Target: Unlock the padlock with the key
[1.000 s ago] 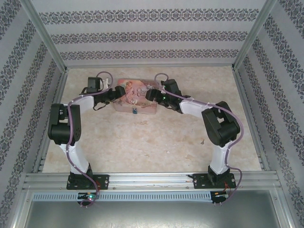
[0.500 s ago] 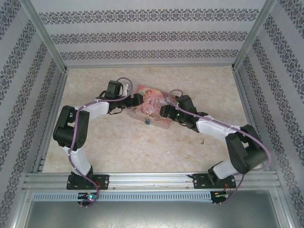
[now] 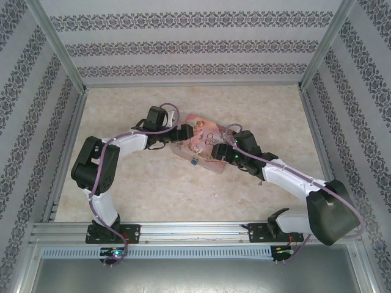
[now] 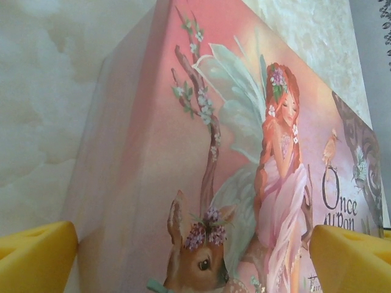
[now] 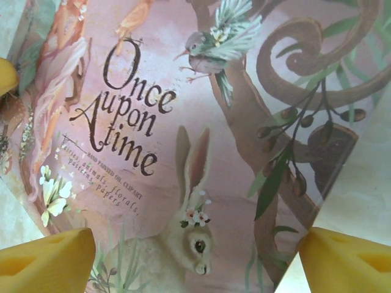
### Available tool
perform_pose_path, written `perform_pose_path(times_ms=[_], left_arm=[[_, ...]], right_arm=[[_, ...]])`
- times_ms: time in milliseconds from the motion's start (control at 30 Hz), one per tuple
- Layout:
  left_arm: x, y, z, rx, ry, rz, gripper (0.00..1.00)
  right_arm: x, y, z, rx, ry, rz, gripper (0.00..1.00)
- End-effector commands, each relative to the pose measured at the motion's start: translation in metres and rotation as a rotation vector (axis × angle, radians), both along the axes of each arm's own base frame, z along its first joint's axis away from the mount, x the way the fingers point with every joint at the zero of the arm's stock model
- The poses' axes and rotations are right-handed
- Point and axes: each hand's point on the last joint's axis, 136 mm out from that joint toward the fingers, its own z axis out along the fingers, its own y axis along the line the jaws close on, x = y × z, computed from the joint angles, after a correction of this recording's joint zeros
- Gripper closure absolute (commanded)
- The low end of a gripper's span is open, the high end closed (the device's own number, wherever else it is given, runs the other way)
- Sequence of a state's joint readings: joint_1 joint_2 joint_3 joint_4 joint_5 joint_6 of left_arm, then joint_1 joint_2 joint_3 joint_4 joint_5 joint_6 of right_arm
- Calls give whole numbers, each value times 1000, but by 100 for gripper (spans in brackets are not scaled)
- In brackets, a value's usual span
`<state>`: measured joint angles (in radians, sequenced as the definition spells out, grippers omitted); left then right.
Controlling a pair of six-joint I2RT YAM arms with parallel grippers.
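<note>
A pink decorated tin (image 3: 204,143) lies turned at an angle in the middle of the table. The tiny blue padlock (image 3: 194,162) hangs at its near side. The key lies on the table beside my right arm. My left gripper (image 3: 185,132) reaches the tin's left end. In the left wrist view this gripper (image 4: 195,262) stands open, its yellow fingers (image 4: 36,259) wide apart with a corner of the tin (image 4: 201,152) between them. My right gripper (image 3: 221,149) is at the tin's right end. The right wrist view shows that gripper (image 5: 195,262) open too, spread over the lid (image 5: 183,110). Whether any finger touches the tin, I cannot tell.
Patterned walls (image 3: 195,46) and metal frame posts (image 3: 58,46) close in the marbled table (image 3: 153,183) on three sides. Along the near edge runs a metal rail (image 3: 195,231) that carries both arm bases.
Both arms and the tin have shifted right and toward the near edge, and the tin has turned clockwise. The right arm has stretched low across the table.
</note>
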<state>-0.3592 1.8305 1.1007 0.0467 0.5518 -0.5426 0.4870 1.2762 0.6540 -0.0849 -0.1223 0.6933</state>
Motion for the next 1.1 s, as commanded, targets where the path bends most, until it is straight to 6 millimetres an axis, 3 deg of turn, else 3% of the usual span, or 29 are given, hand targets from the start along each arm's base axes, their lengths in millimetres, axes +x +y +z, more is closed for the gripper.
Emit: perform_pose_path(times_ms=[0, 267, 467, 700, 1067], left_arm=[[1, -2, 21, 16, -28, -23, 2], [10, 43, 59, 80, -151, 100, 1], [-1, 70, 79, 168, -272, 155, 0], [-7, 89, 85, 242, -348, 205, 0], [-12, 95, 74, 311, -351, 172, 0]], right_arm=[[5, -15, 21, -81, -52, -28, 10], [-19, -73, 31, -256, 61, -196, 9], [-66, -115, 16, -177, 305, -527, 10], [-108, -137, -17, -124, 557, -722, 26], [-111, -145, -45, -242, 686, -738, 44]])
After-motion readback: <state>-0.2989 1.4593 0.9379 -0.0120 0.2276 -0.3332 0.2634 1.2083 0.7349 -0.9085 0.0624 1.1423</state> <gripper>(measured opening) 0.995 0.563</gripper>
